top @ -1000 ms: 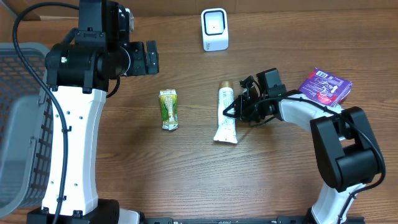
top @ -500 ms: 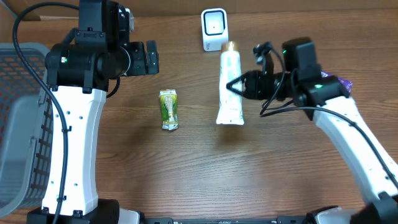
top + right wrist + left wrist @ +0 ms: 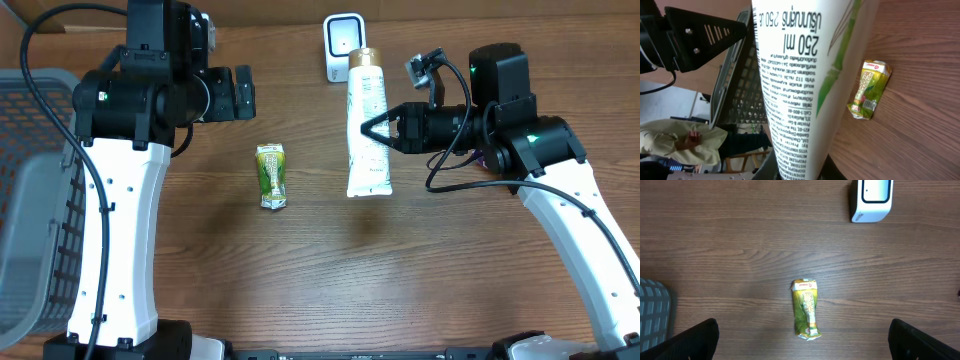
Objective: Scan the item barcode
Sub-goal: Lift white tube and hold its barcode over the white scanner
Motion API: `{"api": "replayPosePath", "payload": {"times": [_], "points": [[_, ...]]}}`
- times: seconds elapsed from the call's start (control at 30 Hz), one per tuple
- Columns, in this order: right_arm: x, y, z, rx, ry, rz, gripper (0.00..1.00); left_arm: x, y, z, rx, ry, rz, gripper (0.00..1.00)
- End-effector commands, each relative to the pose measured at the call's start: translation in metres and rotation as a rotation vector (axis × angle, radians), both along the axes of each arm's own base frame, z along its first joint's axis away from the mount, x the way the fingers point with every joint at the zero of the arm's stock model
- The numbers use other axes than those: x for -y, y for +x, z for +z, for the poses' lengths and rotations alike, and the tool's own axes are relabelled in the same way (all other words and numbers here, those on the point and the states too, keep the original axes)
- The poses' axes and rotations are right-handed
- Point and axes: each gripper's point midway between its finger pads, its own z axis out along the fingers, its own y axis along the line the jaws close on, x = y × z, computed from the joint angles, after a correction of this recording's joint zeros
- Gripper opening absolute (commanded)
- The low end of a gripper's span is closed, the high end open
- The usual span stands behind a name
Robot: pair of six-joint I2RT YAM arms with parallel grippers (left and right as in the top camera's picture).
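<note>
A white tube (image 3: 366, 120) with green leaf print and a gold cap hangs above the table, cap end pointing at the white scanner (image 3: 345, 47). My right gripper (image 3: 385, 128) is shut on the tube's middle from the right. In the right wrist view the tube (image 3: 800, 90) fills the centre, small black print facing the camera, with the gripper (image 3: 800, 172) clamped at its base. No barcode shows. My left gripper (image 3: 243, 93) stands open, high over the table. In its own view the left gripper (image 3: 804, 330) is empty, above a green packet (image 3: 806, 307).
The green packet (image 3: 271, 176) lies flat left of the tube. A grey mesh basket (image 3: 30, 200) stands at the left edge. A sliver of a purple packet (image 3: 484, 156) shows behind the right arm. The scanner (image 3: 870, 200) stands at the back.
My right gripper has lifted the tube off the table and carried it back and up. The tube's cap now sits beside the scanner. The left arm has not moved.
</note>
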Motion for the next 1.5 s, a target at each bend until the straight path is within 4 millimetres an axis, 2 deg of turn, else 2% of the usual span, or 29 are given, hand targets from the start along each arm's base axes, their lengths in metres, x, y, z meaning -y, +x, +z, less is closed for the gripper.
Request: {"api": "replayPosePath", "payload": {"times": [0.0,0.17,0.3,0.43,0.67,0.7,0.83,0.97,1.1,1.23,1.47], "points": [[0.002,0.001,0.031,0.118,-0.012,-0.037,0.04,0.000,0.002,0.003,0.012,0.008,-0.006,0.99],[0.008,0.030,0.017,0.234,-0.230,-0.234,0.04,0.000,0.002,0.003,0.012,0.008,-0.006,1.00],[0.031,0.067,0.017,0.394,-0.490,-0.448,0.04,0.000,0.002,0.003,0.012,0.008,-0.006,1.00],[0.059,0.104,0.006,0.560,-0.806,-0.624,0.04,0.000,0.002,0.003,0.012,0.008,-0.007,1.00],[0.081,0.167,-0.035,0.766,-1.308,-0.733,0.04,0.000,0.002,0.003,0.012,0.008,-0.006,1.00],[0.080,0.174,-0.040,0.793,-1.355,-0.722,0.04,0.000,0.002,0.003,0.012,0.008,-0.006,0.99],[0.065,0.200,-0.070,0.957,-1.625,-0.465,0.04,0.000,0.002,0.003,0.012,0.008,-0.006,0.99],[0.055,0.225,-0.074,1.081,-1.710,-0.476,0.04,0.000,0.002,0.003,0.012,0.008,-0.006,0.99],[0.046,0.244,-0.079,1.196,-1.712,-0.475,0.04,0.000,0.002,0.003,0.012,0.008,-0.006,0.99],[0.037,0.257,-0.108,1.246,-1.670,-0.392,0.04,0.000,0.002,0.003,0.012,0.008,-0.006,1.00],[0.042,0.270,-0.151,1.252,-1.690,-0.363,0.04,0.000,0.002,0.003,0.012,0.008,-0.006,0.99]]}}
